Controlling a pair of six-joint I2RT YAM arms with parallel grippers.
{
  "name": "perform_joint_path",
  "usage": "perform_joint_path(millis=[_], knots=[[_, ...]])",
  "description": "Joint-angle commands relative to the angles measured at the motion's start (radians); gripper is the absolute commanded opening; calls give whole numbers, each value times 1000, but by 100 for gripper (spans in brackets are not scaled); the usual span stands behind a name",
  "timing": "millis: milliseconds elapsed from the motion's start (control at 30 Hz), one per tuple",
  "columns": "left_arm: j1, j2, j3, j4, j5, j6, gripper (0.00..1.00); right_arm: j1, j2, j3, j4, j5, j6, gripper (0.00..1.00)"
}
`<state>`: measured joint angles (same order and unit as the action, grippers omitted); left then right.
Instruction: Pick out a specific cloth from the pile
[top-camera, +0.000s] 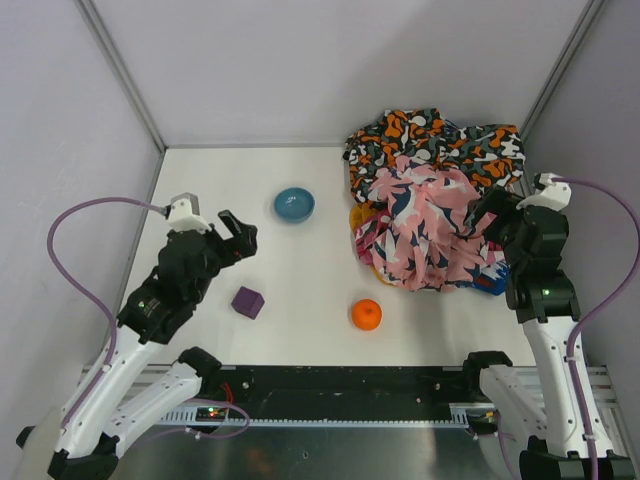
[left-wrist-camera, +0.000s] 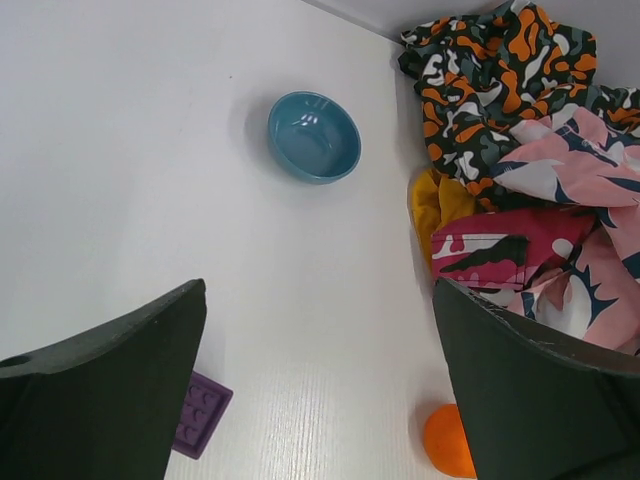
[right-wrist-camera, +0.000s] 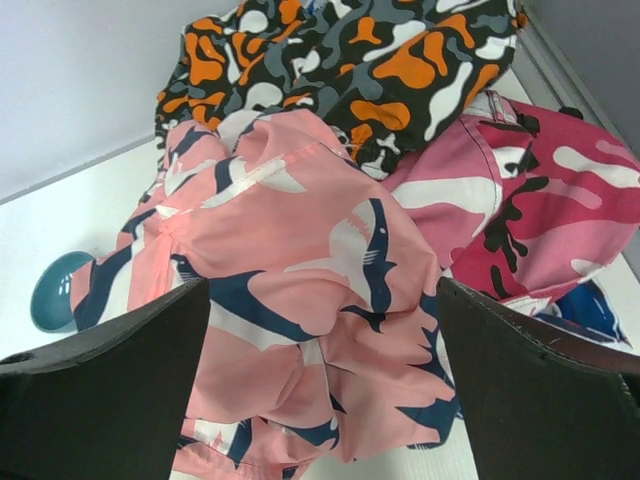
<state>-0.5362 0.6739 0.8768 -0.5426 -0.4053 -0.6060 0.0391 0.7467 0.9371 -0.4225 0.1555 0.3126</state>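
Observation:
The pile (top-camera: 435, 210) of pink floral and orange-black-white camouflage fabric lies at the far right of the table. Only a small edge of the mustard-yellow cloth (top-camera: 358, 217) shows at the pile's left side, under the patterned cloths. It also shows in the left wrist view (left-wrist-camera: 440, 200) and is hidden in the right wrist view. My right gripper (top-camera: 488, 215) is open and empty above the pile's right side, over the pink floral cloth (right-wrist-camera: 300, 300). My left gripper (top-camera: 237, 236) is open and empty over bare table (left-wrist-camera: 320, 300), left of the pile.
A blue bowl (top-camera: 294, 204) stands left of the pile. A purple block (top-camera: 248, 301) lies below the left gripper. An orange ball (top-camera: 366, 314) sits near the pile's front. Walls close the table at the back and on both sides.

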Motion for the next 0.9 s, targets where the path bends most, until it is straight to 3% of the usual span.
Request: perform_joint_path(millis=[0, 200, 267, 300, 400, 500, 600, 867], knots=[[5, 2, -15, 8, 27, -24, 100, 0, -33, -5, 97, -67, -19, 99], [6, 18, -28, 8, 67, -42, 100, 15, -1, 2, 252, -434, -73, 99], [5, 25, -32, 8, 79, -46, 100, 76, 33, 18, 255, -477, -101, 99], [5, 31, -33, 8, 86, -44, 100, 122, 59, 29, 237, -451, -123, 99], [6, 42, -39, 8, 101, -40, 100, 345, 156, 88, 157, -168, -199, 100], [7, 49, -44, 9, 103, -40, 100, 489, 305, 147, 63, 52, -188, 99], [6, 61, -46, 8, 103, -40, 100, 562, 490, 194, -16, 195, -134, 99], [7, 80, -51, 8, 119, -42, 100, 624, 948, 271, -49, 353, -135, 99]])
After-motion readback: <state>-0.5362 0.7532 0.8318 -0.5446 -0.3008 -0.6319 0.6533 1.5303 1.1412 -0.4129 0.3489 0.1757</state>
